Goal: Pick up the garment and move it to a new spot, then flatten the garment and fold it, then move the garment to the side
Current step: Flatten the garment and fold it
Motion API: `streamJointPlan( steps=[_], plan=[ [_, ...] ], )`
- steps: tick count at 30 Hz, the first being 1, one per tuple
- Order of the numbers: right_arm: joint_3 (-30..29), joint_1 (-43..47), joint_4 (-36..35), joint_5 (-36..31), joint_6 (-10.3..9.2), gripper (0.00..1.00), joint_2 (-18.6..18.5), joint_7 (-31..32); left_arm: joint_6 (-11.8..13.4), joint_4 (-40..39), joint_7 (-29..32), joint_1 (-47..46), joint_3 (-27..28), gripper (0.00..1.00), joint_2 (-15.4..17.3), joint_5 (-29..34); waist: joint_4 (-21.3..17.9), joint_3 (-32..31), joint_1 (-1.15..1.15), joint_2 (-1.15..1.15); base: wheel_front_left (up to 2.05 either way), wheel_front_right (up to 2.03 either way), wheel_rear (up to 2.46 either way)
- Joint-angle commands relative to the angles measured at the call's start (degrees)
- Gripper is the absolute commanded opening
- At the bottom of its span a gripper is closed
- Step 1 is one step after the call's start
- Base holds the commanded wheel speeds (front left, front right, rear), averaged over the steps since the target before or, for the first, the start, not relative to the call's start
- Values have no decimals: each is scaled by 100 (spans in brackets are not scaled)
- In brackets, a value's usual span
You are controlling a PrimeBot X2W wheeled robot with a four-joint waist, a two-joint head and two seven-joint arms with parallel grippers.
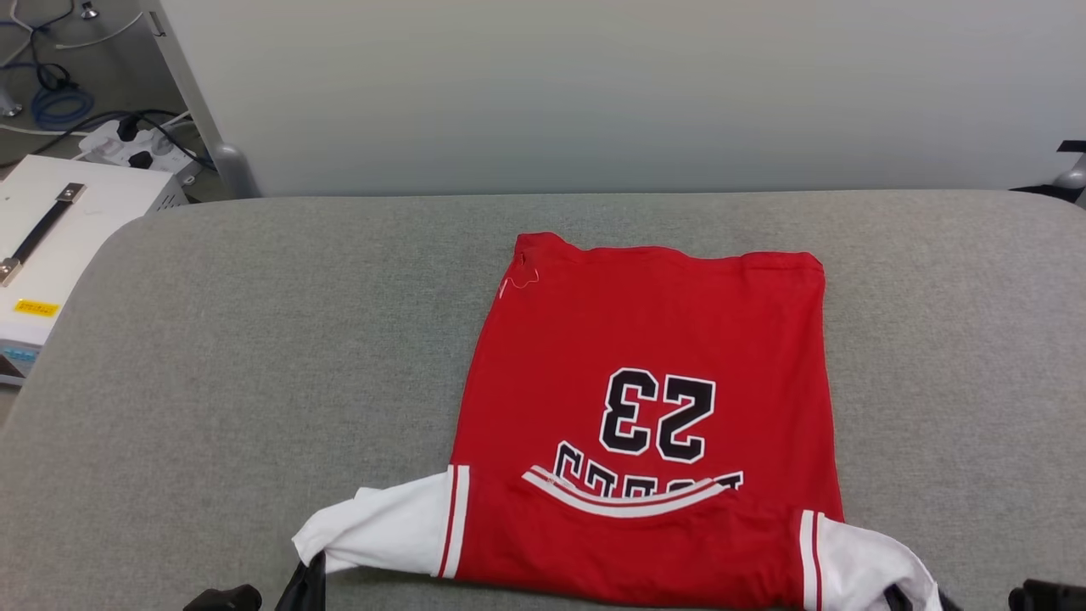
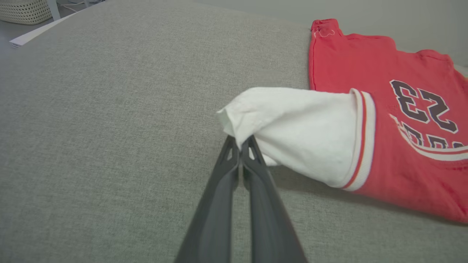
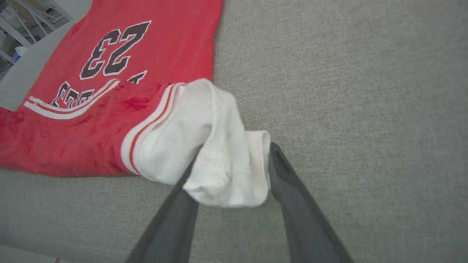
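The garment (image 1: 653,339) lies flat on the grey padded table (image 1: 254,339), a red shirt with a black "23" and both white sleeves reaching out to the sides. My left gripper (image 2: 240,140) is shut on the tip of the left white sleeve (image 2: 292,128), and it shows dark at the bottom edge in the head view (image 1: 310,577). My right gripper (image 3: 236,149) is open, its fingers spread on either side of the bunched right sleeve (image 3: 219,164), which drapes over one finger. In the head view that gripper (image 1: 912,598) sits at the sleeve's end.
A white box with a black handle (image 1: 51,229) stands beside the table's left end, with a power strip (image 1: 136,144) and cables behind it. A pale wall panel (image 1: 594,85) runs along the table's far edge. A woven basket (image 2: 25,11) sits beyond the table.
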Motion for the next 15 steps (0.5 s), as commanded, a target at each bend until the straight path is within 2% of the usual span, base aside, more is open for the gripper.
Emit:
streamJointPlan(
  steps=[1,5,8,12,15],
  plan=[
    [-110,-168,-125,-41,-4,100,13,-42,-40,-41,-59,-128,5,0,2,44,45,54,1,0,0,0,0],
    [-565,-614,-198,-200,-4,100,48,-103,-73,-139,-120,-311,-17,0,-31,146,138,204,1,0,0,0,0],
    [-902,-1166,-38,-303,-4,100,74,99,-66,-237,-156,-499,-28,0,-82,256,223,413,1,0,0,0,0],
    [-1024,-2105,405,-120,-4,100,28,421,-96,-377,-185,-807,-71,0,-177,417,405,789,1,0,0,0,0],
    [-950,-2786,819,-124,-4,100,-172,666,-129,-504,-196,-1078,-121,0,-271,543,605,1078,1,0,0,0,0]
  ],
)
